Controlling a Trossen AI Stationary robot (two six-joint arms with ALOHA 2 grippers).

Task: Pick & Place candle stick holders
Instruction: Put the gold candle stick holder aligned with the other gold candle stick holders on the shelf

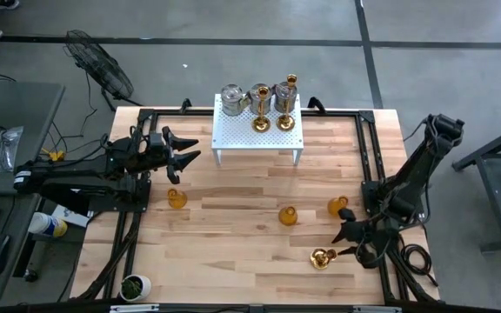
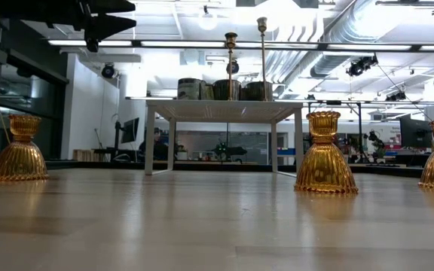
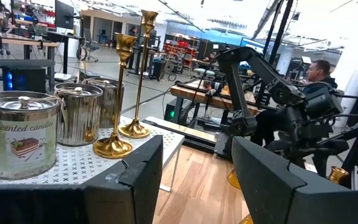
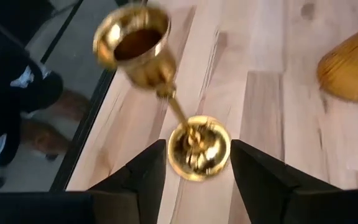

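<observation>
Plainly, the gold stemmed holder (image 4: 166, 93) ahead of the right gripper (image 4: 197, 163)'s open, empty jaws looks risky: its round base rests on the desk beyond the fingertips while the stem stands upright, and the jaws don't pinch it. A knock could make it topple onto the desk (image 1: 233, 252) or roll towards the amber holder (image 1: 337, 206) just beyond the jaws. The left gripper (image 3: 194, 171) hangs part open and empty, facing the white stand (image 1: 259, 135) with its silver tins (image 3: 20, 134) and tall gold holders (image 3: 120, 93).
</observation>
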